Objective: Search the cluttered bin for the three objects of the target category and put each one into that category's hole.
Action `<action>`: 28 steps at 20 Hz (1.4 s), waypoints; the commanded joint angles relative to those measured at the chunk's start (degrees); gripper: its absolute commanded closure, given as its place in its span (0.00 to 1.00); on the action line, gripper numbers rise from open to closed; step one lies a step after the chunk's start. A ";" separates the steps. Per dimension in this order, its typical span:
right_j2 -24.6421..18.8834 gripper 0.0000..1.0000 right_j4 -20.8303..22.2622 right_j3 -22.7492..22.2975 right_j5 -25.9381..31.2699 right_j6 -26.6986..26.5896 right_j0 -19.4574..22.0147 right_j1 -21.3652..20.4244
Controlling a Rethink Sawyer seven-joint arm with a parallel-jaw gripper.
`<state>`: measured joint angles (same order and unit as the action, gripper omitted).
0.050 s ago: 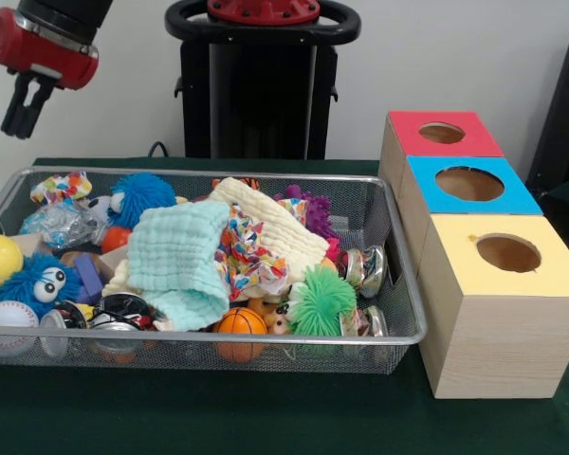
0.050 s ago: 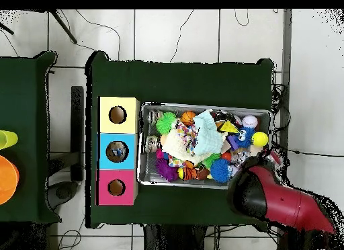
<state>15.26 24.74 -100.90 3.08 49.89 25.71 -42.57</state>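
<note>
Three wooden boxes [image 1: 474, 237] sit beside wire bin [image 1: 398, 284], tops red, blue, yellow, one round hole each | bin holds cloths [image 1: 180, 261], fuzzy balls, mini basketball [image 1: 241, 322], baseball [image 1: 8, 318] | no readable writing | gripper [image 1: 24, 112] raised off bin's corner, empty; finger gap unclear, cannot tell

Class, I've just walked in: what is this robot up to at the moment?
A sorting job that has barely begun. The gripper hangs in the air above one end of the wire bin, holding nothing. The bin is piled with toys and cloths, including a mint cloth and a small basketball. Beside it stand three boxes with holes: red, blue, yellow.
</note>
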 commanded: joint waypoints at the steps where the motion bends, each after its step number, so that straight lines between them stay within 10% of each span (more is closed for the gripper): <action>1: 1.03 0.00 -1.63 1.18 -2.07 13.91 -0.50 4.65; 18: 4.82 0.00 -2.35 3.55 -10.26 14.87 -2.83 11.40; 28: -11.19 0.00 -0.15 -3.09 -1.14 10.45 8.42 7.14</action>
<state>15.89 24.71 -100.30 -1.77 49.89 30.09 -35.58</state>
